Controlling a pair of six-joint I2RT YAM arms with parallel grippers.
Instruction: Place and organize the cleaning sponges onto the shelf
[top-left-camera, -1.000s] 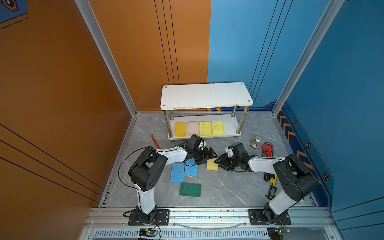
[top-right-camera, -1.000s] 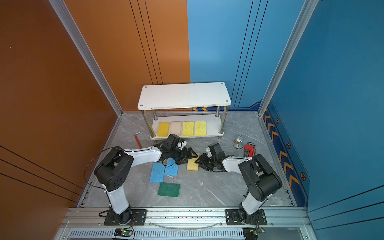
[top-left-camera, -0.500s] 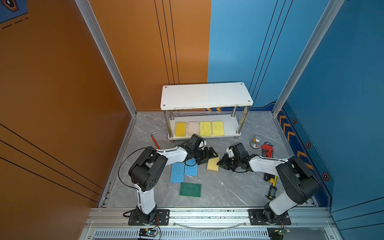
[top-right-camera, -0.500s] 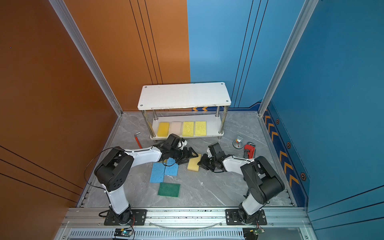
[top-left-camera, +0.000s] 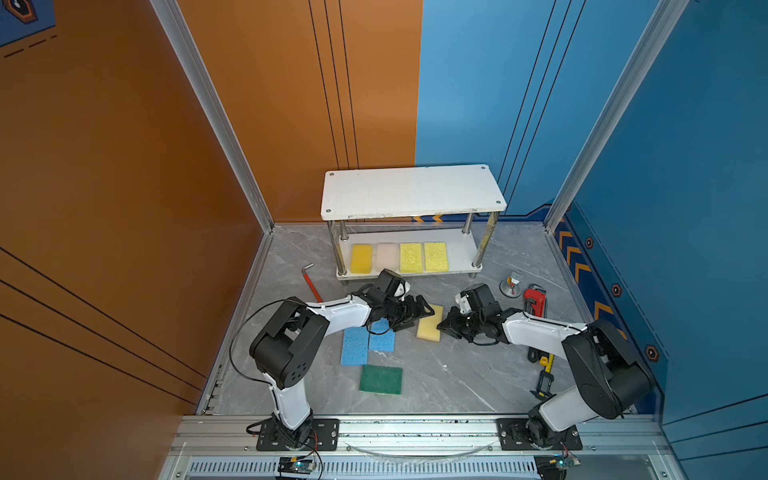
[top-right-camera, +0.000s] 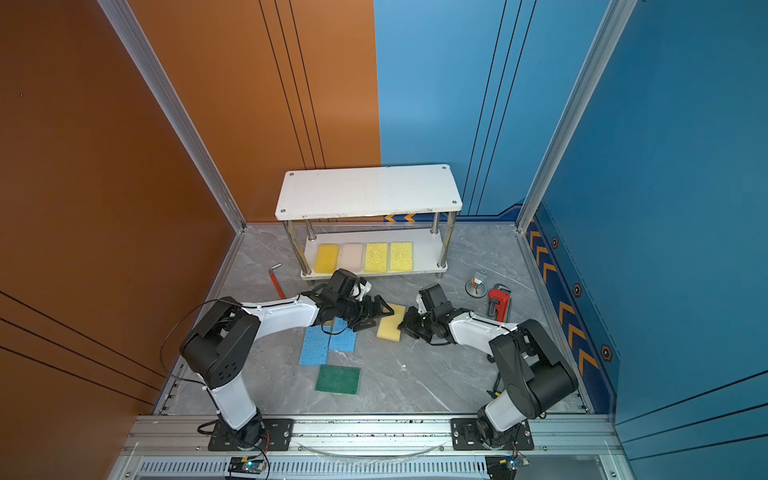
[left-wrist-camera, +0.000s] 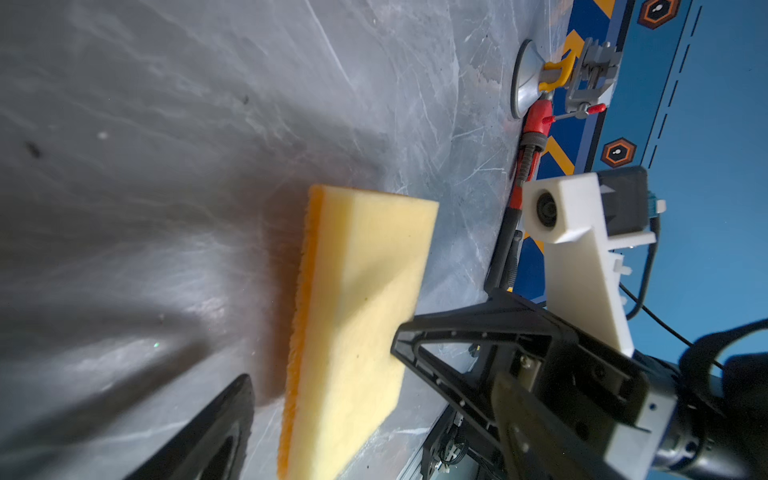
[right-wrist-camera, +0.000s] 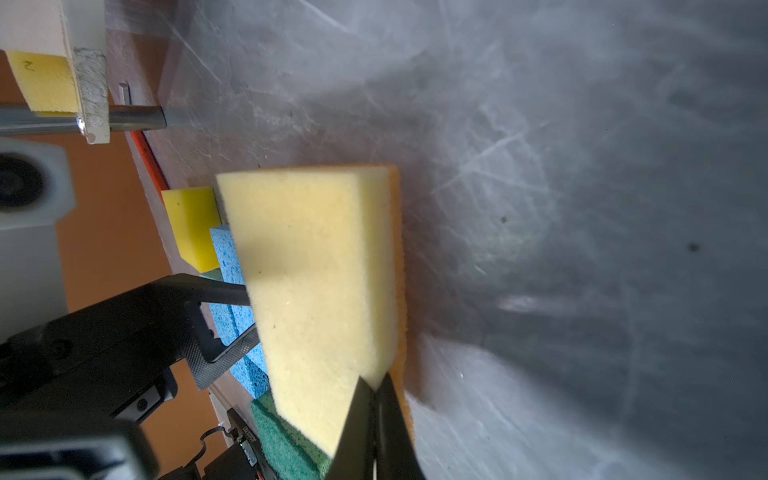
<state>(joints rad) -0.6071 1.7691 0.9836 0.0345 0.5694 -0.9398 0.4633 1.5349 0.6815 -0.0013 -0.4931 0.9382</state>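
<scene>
Right jaws now clamped on tan sponge (top-left-camera: 428, 329), left jaws apart, four sponges (top-left-camera: 410, 257) on shelf (top-left-camera: 415, 189)

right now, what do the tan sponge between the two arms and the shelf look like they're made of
tan sponge: soft foam, going by its matte, finely pored pale face. The thin fuzzy orange layer along one side looks like a fibre scrub pad.
shelf: boards are flat matte white, maybe painted wood or plastic; the look leaves it open. posts are shiny and reflective, so likely chromed metal.
</scene>
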